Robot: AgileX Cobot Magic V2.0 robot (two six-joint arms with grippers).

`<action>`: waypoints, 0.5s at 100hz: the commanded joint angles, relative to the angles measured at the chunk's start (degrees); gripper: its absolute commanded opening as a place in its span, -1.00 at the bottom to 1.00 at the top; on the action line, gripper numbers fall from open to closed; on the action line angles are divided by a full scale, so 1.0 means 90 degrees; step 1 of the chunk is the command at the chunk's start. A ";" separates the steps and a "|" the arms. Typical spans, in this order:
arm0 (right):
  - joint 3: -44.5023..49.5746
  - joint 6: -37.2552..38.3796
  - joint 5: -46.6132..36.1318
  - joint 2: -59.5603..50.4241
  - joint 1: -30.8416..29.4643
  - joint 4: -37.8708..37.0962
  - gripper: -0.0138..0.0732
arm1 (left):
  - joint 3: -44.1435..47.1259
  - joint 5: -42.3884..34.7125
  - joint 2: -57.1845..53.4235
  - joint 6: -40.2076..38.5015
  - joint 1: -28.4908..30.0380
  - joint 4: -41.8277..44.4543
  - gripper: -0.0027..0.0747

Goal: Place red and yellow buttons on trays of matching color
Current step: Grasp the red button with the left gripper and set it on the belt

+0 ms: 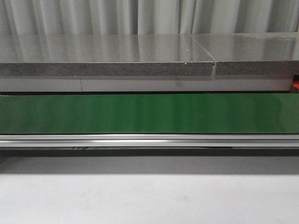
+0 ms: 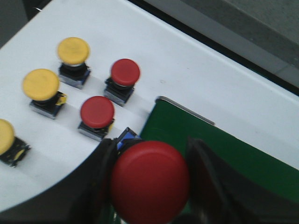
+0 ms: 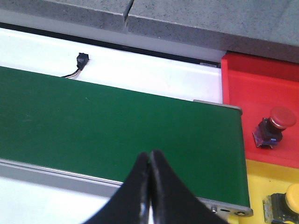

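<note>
The left gripper [image 2: 152, 186] was clamped on a red button [image 2: 149, 182], held above the end of the green conveyor belt [image 2: 224, 154]. On the white table [image 2: 187, 60] beside it stood two red buttons [image 2: 125, 72] [image 2: 97, 112] and three yellow buttons [image 2: 73, 50] [image 2: 40, 84] [image 2: 5, 136]. The right gripper [image 3: 149, 186] was empty, fingers pressed together, over the belt. Beyond the belt's end, a red tray [image 3: 252, 88] carried one red button [image 3: 275, 123]; the adjoining yellow tray [image 3: 271, 175] carried one yellow button [image 3: 289, 200].

Even indoor light; glossy green belt [image 1: 149, 113] glares, left wrist view blurred.
</note>
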 commanded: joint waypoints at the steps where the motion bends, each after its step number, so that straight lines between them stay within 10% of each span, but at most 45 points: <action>1: -0.0168 -0.0037 -0.0396 -0.0029 0.0010 0.0005 -0.84 | -0.0410 -0.0115 0.0030 0.0069 -0.0333 -0.0141 -0.98; 50: -0.0168 -0.0037 -0.0396 -0.0029 0.0010 0.0005 -0.84 | -0.0621 0.0355 0.1192 0.0390 -0.0932 -0.0141 -0.97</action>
